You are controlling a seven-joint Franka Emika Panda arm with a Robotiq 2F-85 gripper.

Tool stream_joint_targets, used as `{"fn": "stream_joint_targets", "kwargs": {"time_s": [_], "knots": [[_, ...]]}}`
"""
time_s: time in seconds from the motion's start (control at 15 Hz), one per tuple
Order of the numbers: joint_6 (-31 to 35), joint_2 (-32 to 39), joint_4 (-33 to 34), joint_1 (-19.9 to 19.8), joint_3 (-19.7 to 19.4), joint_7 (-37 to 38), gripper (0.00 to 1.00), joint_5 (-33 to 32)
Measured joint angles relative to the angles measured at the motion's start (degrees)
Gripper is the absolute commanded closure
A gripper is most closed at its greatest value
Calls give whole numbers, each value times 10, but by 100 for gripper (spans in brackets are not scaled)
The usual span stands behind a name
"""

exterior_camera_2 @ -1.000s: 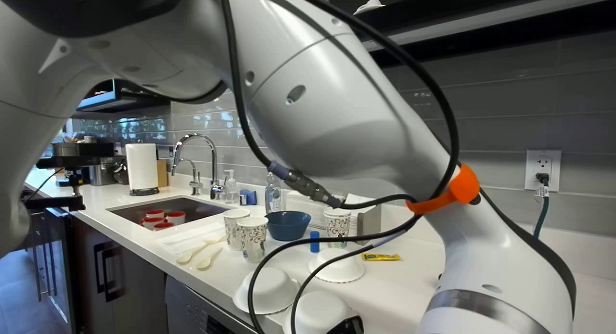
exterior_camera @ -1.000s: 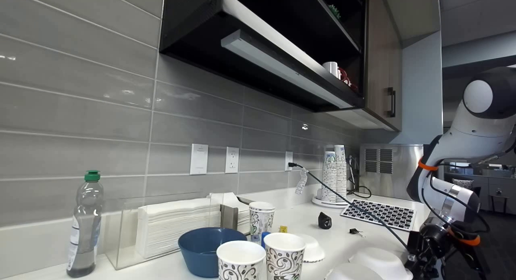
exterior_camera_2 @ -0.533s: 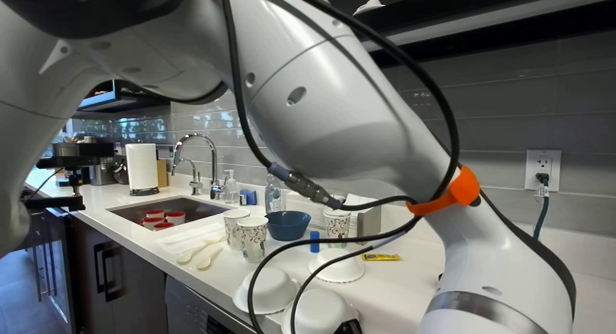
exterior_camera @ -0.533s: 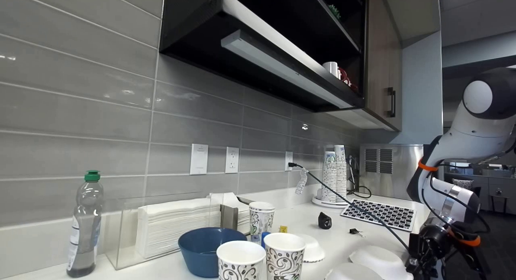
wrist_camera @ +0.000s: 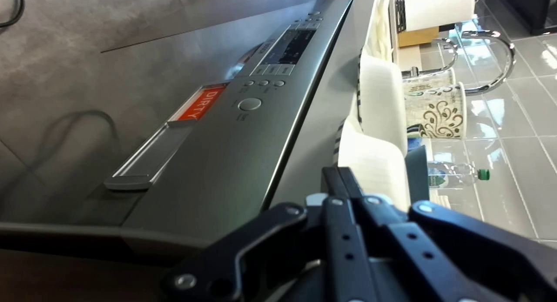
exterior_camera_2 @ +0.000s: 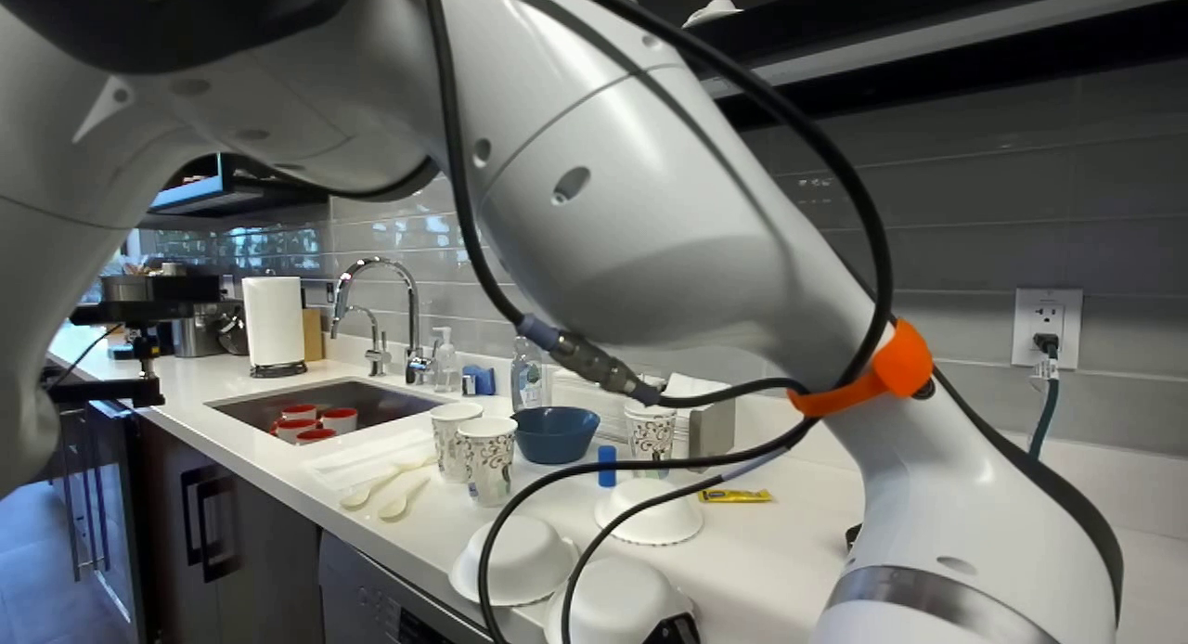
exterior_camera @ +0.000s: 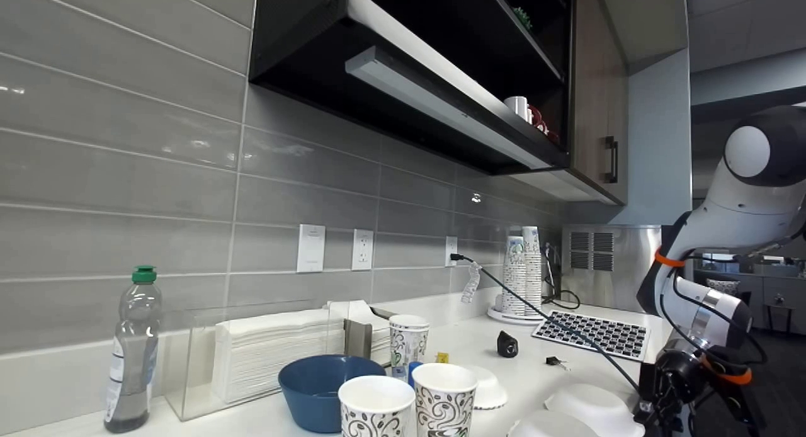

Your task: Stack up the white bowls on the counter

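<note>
White bowls (exterior_camera_2: 520,560): smooth, paper-like, with what we read as a matt finish.
Counter (exterior_camera_2: 770,551): smooth, with a soft sheen.
Tiles (exterior_camera: 126,182): glossy; we see bright reflections on them.
Cups (exterior_camera: 444,402): paper.
Bottle (exterior_camera: 132,355): clear, glossy plastic.
Faucet (exterior_camera_2: 414,324): polished metal.
Dishwasher (wrist_camera: 230,141): smooth metal, satin sheen.
Arm (exterior_camera_2: 613,226): smooth, glossy, plastic-like.
Gripper (wrist_camera: 342,180): dull; we note shinier metal screws (wrist_camera: 186,281).

Around the blue bowl (exterior_camera_2: 555,439)

In an exterior view I see two patterned cups (exterior_camera_2: 487,466) and a blue cylinder (exterior_camera_2: 607,466) near the blue bowl, a yellow packet (exterior_camera_2: 734,495) and pale spoons (exterior_camera_2: 404,497) farther from it on opposite sides, and, well apart, a sink (exterior_camera_2: 382,405) with red-and-white mugs (exterior_camera_2: 340,422). In an exterior view, napkins (exterior_camera: 252,355) lie behind it; a green-capped bottle (exterior_camera: 133,355) stands to its left.
</note>
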Motion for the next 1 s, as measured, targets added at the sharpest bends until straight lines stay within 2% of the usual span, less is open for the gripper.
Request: {"fn": "stream_joint_targets", "kwargs": {"time_s": [1.0], "knots": [[-59, -5, 18, -13, 5, -60, 100, 12]]}}
